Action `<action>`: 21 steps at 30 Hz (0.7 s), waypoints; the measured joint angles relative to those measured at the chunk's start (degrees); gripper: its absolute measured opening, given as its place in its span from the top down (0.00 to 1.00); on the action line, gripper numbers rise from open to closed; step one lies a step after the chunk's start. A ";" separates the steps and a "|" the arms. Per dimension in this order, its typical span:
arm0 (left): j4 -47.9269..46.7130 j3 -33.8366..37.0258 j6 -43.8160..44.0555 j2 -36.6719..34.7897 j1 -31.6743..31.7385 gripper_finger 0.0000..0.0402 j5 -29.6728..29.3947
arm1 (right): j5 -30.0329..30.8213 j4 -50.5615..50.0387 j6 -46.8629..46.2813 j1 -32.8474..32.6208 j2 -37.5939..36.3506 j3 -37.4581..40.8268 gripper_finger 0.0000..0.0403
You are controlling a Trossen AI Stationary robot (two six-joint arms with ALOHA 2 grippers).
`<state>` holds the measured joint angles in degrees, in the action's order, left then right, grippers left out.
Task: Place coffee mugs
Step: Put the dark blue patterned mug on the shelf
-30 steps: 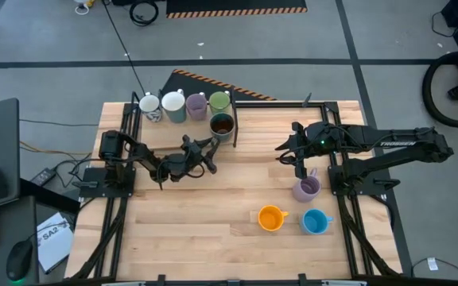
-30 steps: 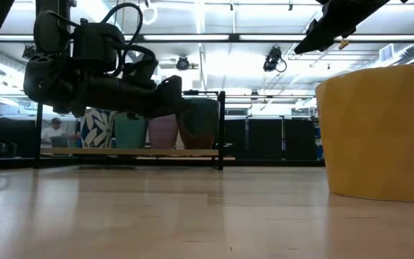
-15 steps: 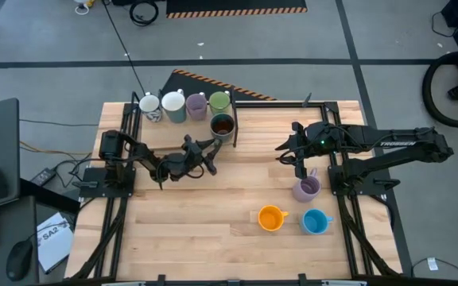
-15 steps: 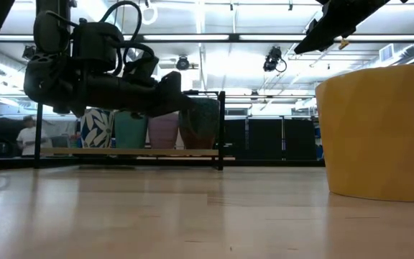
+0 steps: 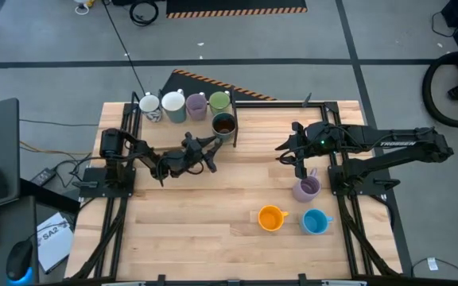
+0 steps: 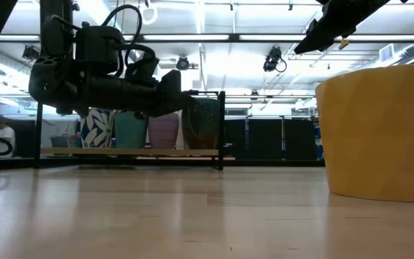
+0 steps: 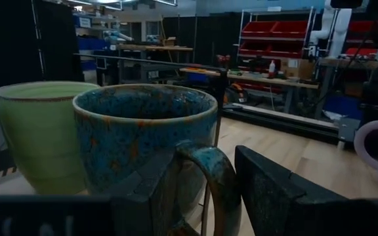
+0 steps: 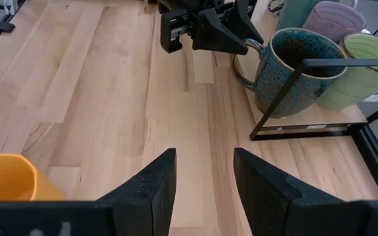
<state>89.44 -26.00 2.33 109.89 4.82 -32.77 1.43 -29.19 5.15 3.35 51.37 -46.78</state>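
Currently left gripper (image 5: 211, 148) fingers clasping handle of upright speckled glazed dark mug (image 5: 223, 125), handle pointing toward desk (image 5: 197, 222) centre; right gripper (image 5: 283, 148) fingers hanging parted, empty.

**Table and what is sitting on it**

You are looking at a pale wooden table (image 5: 189, 214). At its far edge a low shelf (image 5: 183, 121) in a black frame is carrying a patterned white mug (image 5: 149, 107), a teal mug (image 5: 173, 105), a lilac mug (image 5: 196, 105) and a green mug (image 5: 219, 101). Directly on the table, toward the near right, a second lilac mug (image 5: 306, 188), an orange mug (image 5: 270, 218) and a blue mug (image 5: 315, 222) are standing apart.
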 joint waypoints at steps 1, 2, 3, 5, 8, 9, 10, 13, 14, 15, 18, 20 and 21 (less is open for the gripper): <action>-0.07 0.00 0.00 0.00 -0.18 0.60 0.02 | 0.00 0.00 0.00 0.00 0.00 0.00 0.61; -0.25 0.00 0.02 0.00 -0.25 0.60 0.02 | 0.00 0.00 0.00 0.00 -0.02 0.00 0.61; -0.41 0.00 0.02 0.00 -0.39 0.60 0.00 | 0.00 0.00 0.02 0.00 -0.01 0.00 0.61; -0.47 0.00 -0.01 0.00 -0.56 0.60 -0.02 | 0.00 0.00 0.02 -0.02 0.00 0.00 0.61; -0.47 0.00 -0.04 0.00 -0.61 0.60 -0.07 | 1.81 0.52 0.32 0.12 0.73 0.00 0.61; -0.47 0.00 -0.03 0.00 -0.60 0.60 -0.04 | 2.57 1.21 0.79 0.33 1.40 0.00 0.61; -0.47 0.00 -0.04 0.00 -0.59 0.60 -0.05 | 3.09 2.22 1.23 0.62 2.32 0.00 0.61; -0.50 0.00 -0.26 0.00 -0.62 0.60 -0.07 | 2.71 7.17 2.11 1.72 6.16 -0.02 0.61; -0.50 0.00 -0.26 0.00 -0.74 0.60 -0.09 | 2.32 8.62 2.46 2.12 7.71 -0.02 0.61; -0.50 0.00 -0.26 0.00 -0.86 0.60 -0.12 | 2.16 9.48 2.80 2.62 9.41 -0.02 0.61; -0.50 0.00 -0.14 0.00 -0.93 0.60 -0.20 | 1.87 12.15 3.94 5.03 13.99 -0.02 0.61; -0.56 0.00 -0.26 0.00 -1.21 0.60 -0.07 | 0.97 14.42 3.93 7.51 16.80 -0.01 0.61; -0.56 0.00 -0.77 0.00 -1.39 0.60 -0.09 | 0.02 15.52 3.89 8.89 18.01 0.00 0.61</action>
<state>88.88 -26.00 1.56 109.89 3.43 -32.86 1.45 -13.67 9.04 12.25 69.39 -46.78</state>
